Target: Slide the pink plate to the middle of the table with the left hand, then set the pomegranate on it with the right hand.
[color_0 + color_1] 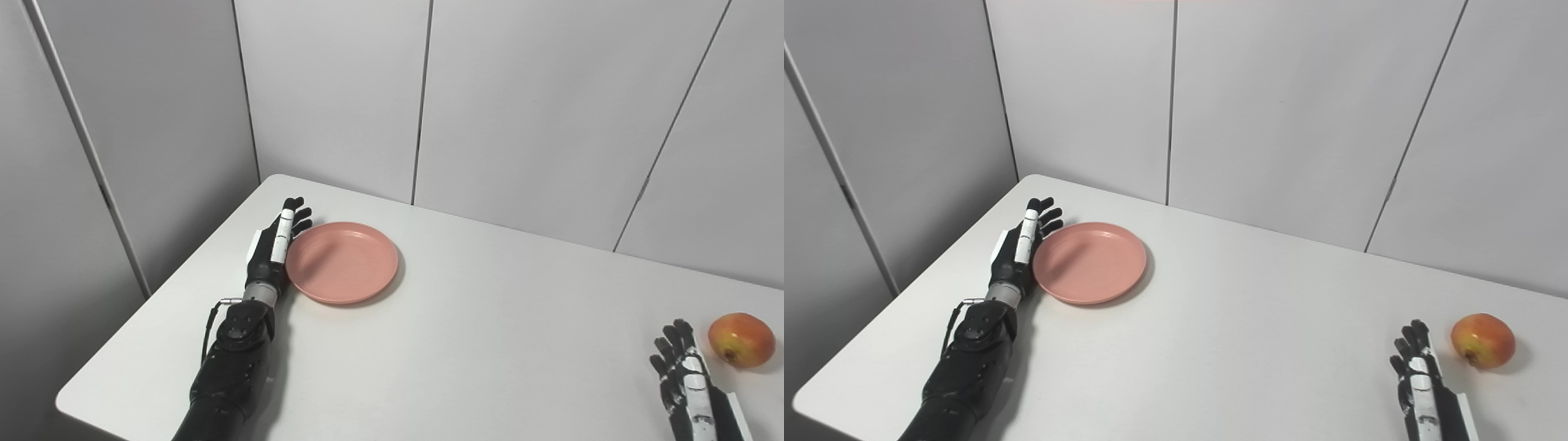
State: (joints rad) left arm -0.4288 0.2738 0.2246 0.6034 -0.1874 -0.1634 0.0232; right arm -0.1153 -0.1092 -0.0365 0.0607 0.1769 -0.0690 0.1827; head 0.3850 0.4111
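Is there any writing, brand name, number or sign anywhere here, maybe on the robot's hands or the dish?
None can be read.
The pink plate, pomegranate, table and wall panels are plain.
The left hand and right hand carry white strips, but no lettering shows.

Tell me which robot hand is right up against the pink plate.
The left robot hand: it stands edge-on at the pink plate's left rim. The right robot hand is far off, beside the pomegranate.
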